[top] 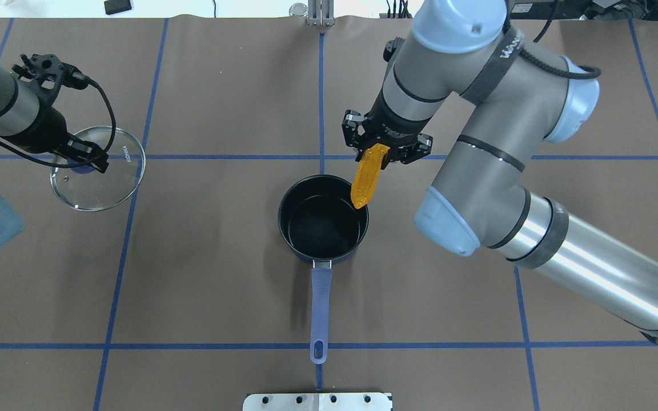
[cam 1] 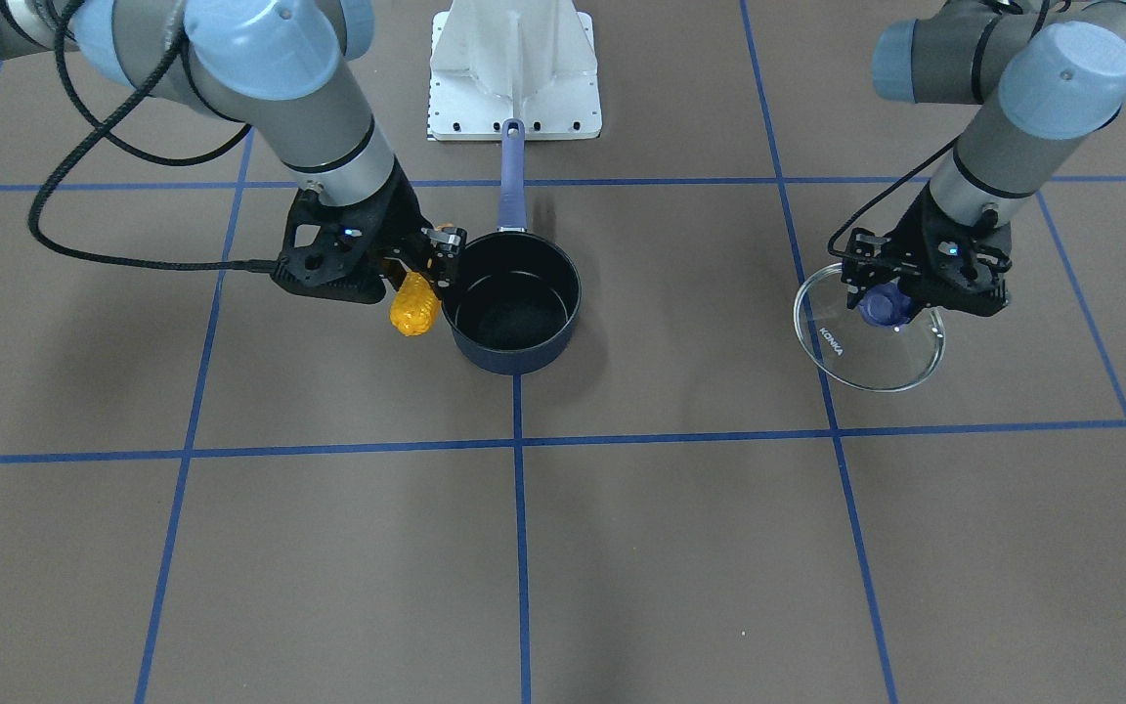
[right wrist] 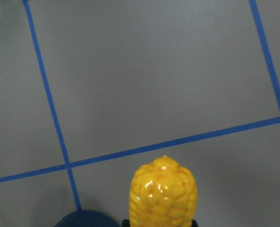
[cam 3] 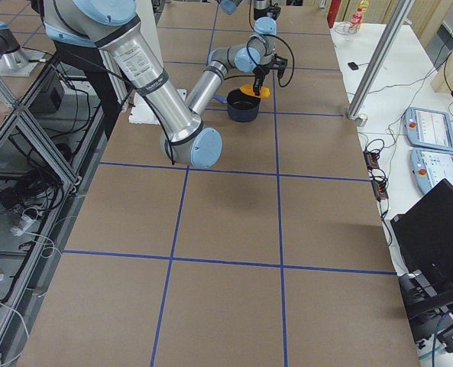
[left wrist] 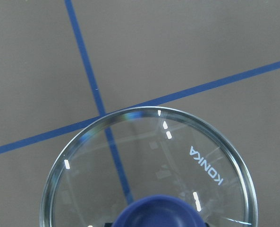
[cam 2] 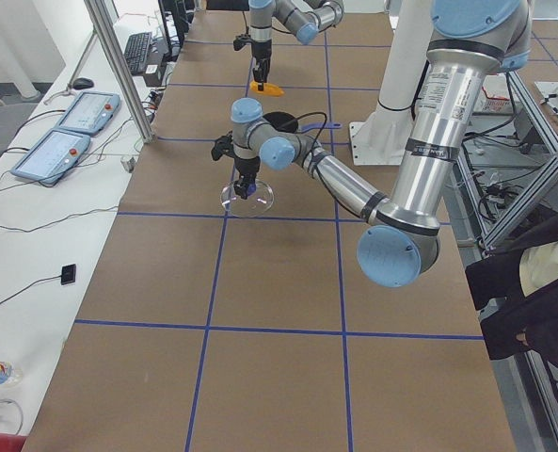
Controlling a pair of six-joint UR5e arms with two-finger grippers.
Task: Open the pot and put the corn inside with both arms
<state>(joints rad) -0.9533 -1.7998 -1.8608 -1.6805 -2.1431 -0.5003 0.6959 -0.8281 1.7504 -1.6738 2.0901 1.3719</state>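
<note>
Corn (top: 365, 181) was held level in the right gripper (top: 383, 149), pinched by its sides, beside the rim of the open pot (top: 323, 225) rather than over it. Released there, it could strike the rim and roll onto the table (top: 220, 285). The left gripper (cam 1: 890, 298) was clamped on the lid (cam 1: 866, 364), well aside.

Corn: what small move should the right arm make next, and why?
Probably shift the right gripper a little further over the pot before releasing. The corn is held level at the rim, not over the opening; the pot is empty, its lid held aside by the left gripper.
</note>
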